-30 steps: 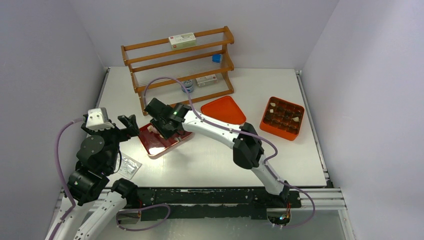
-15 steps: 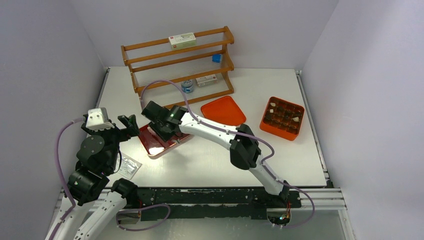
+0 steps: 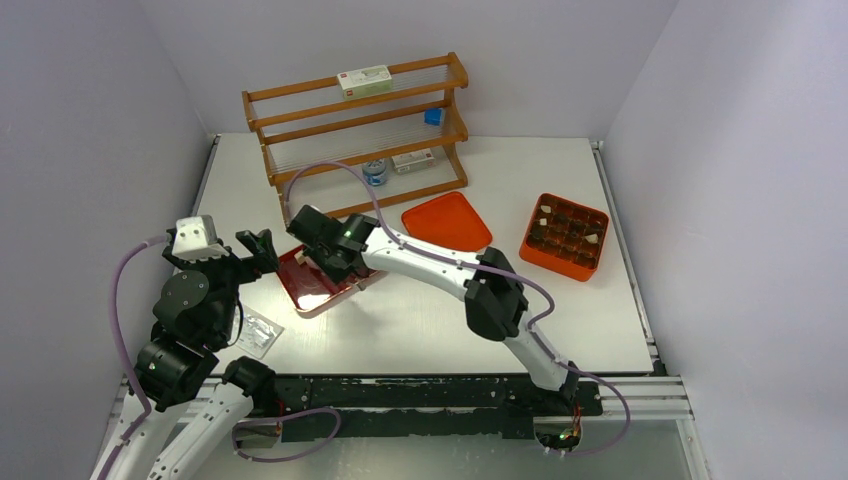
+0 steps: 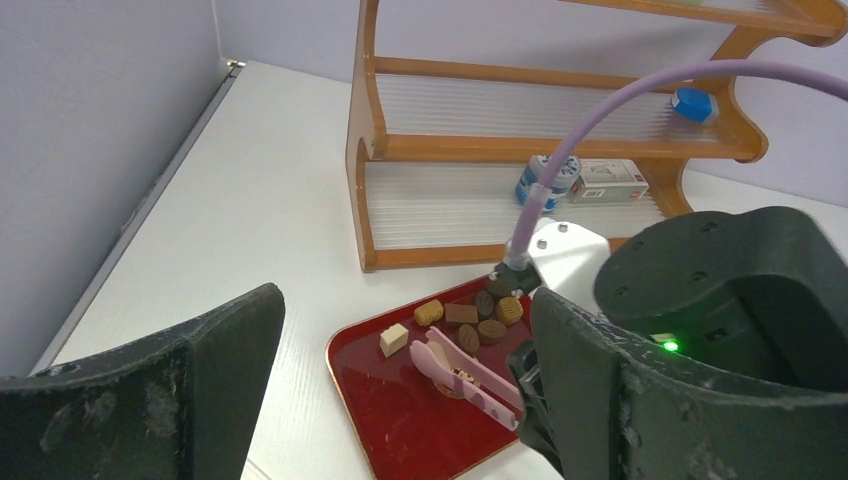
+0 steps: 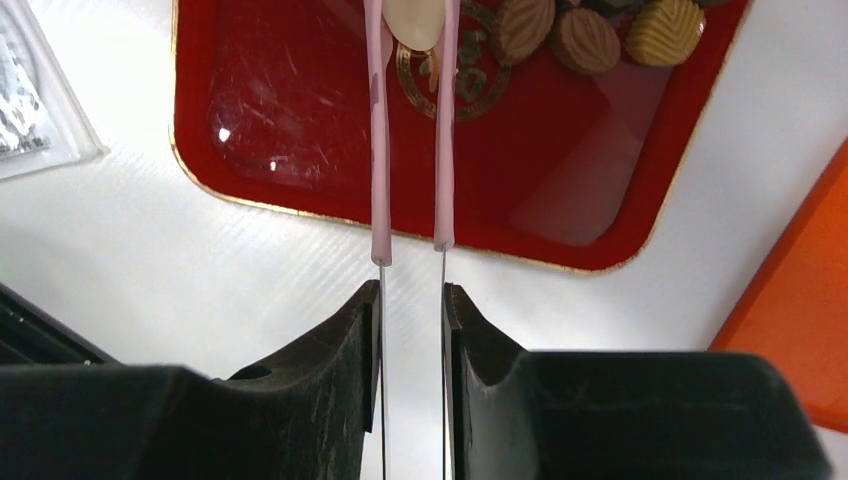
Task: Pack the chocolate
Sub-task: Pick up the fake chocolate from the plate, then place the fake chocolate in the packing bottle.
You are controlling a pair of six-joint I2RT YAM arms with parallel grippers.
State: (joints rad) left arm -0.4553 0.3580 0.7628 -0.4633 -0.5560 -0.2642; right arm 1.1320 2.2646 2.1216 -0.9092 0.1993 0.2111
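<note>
Several chocolate pieces [image 4: 487, 318], brown, tan and cream, lie at the far end of a dark red tray [image 4: 400, 430]. They also show in the right wrist view [image 5: 590, 35]. My right gripper [image 5: 412, 300] is shut on pink tongs [image 5: 440, 130] and reaches over the tray [image 3: 310, 290]. The tong tips hold a cream-white piece [image 5: 415, 20] over the tray's gold emblem. A cream cube [image 4: 393, 339] lies apart to the left. My left gripper [image 4: 400, 390] is open and empty, beside the tray's left edge [image 3: 262, 248].
An orange compartment box [image 3: 566, 236] holding several chocolates stands at the right. Its orange lid [image 3: 447, 220] lies beside the tray. A wooden rack [image 3: 355, 125] stands behind. A clear plastic wrapper [image 3: 256, 333] lies near the left arm.
My right gripper has shifted slightly to the left over the tray with the tongs. The left arm has not moved.
</note>
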